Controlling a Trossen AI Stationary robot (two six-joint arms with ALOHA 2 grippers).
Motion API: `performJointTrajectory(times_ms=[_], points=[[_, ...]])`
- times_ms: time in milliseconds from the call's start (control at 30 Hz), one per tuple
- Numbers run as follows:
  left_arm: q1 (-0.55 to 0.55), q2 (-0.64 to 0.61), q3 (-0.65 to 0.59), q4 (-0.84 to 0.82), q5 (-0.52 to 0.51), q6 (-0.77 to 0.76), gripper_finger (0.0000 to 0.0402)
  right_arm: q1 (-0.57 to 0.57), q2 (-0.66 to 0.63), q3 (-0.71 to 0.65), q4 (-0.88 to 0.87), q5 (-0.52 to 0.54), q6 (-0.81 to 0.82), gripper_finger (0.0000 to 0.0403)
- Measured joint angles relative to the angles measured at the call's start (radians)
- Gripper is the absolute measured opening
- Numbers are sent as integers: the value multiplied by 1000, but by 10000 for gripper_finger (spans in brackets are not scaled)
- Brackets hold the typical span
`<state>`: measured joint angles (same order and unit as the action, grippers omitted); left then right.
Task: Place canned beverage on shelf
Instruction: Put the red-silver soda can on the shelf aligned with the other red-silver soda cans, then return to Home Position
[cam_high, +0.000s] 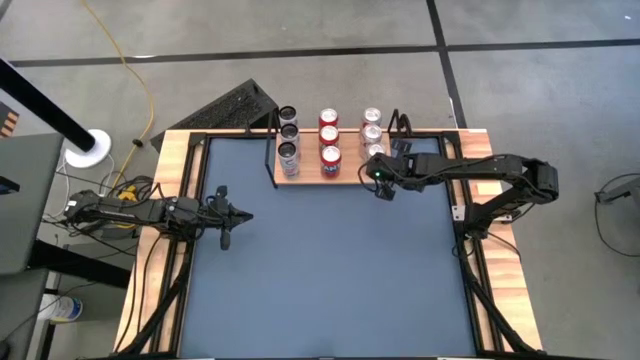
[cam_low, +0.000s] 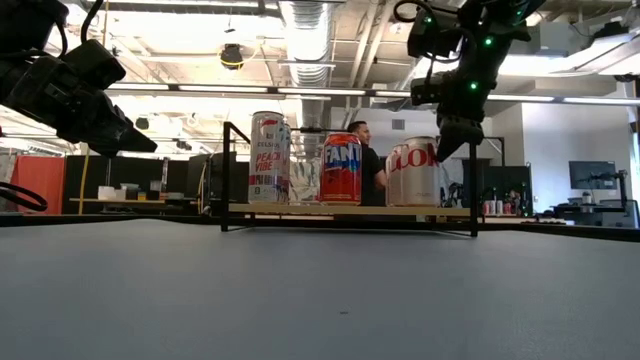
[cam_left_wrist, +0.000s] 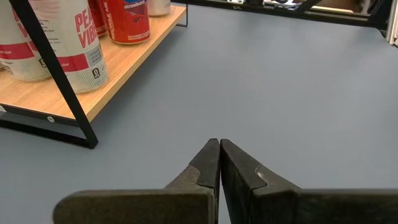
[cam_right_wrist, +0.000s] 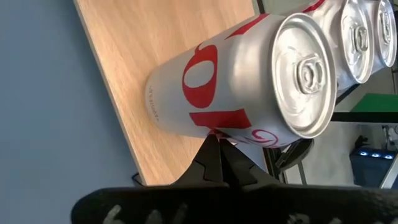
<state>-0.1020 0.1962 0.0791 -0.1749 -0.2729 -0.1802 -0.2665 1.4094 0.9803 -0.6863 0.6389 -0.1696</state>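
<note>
On the blue-grey counter the shelf, a light-wood board on a thin black wire frame, stands at the far edge and carries nine upright cans in three rows of three. The row on the left is white cans, the middle row red cans, and the right row silver cans with red lettering. The frontmost silver can stands upright at the front right corner of the board, and nothing grips it. The right claw hangs at the right end of the shelf, its fingertips above the board and close beside this can; its fingers are pressed together and pinch nothing. The left claw waits well apart over the counter's left side, raised off the surface, its fingers likewise pressed together and empty. In the low view a person shows in the room behind the shelf, partly hidden by the cans.
</note>
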Motion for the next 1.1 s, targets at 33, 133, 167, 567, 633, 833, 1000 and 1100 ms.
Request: performJointTrajectory(times_ms=[33, 133, 167, 567, 633, 833, 1000, 1100], points=[[0, 0, 0, 0, 0, 0, 0, 0, 0, 0, 2, -1, 0, 0], [0, 0, 0, 0, 0, 0, 0, 3, 0, 0, 9, -6, -7, 0], [0, 0, 0, 0, 0, 0, 0, 3, 0, 0, 11, -10, -12, 0], [0, 0, 0, 0, 0, 0, 0, 62, -31, 30, 5, -99, -26, 0], [0, 0, 0, 0, 0, 0, 0, 92, -56, 54, 6, -121, -31, 0], [0, 0, 0, 0, 0, 0, 0, 204, -169, 85, 10, -281, -26, 0], [0, 0, 0, 0, 0, 0, 0, 329, -304, 32, 44, -301, 46, 0], [0, 0, 0, 0, 0, 0, 0, 420, -390, -63, 164, -300, 78, 0]])
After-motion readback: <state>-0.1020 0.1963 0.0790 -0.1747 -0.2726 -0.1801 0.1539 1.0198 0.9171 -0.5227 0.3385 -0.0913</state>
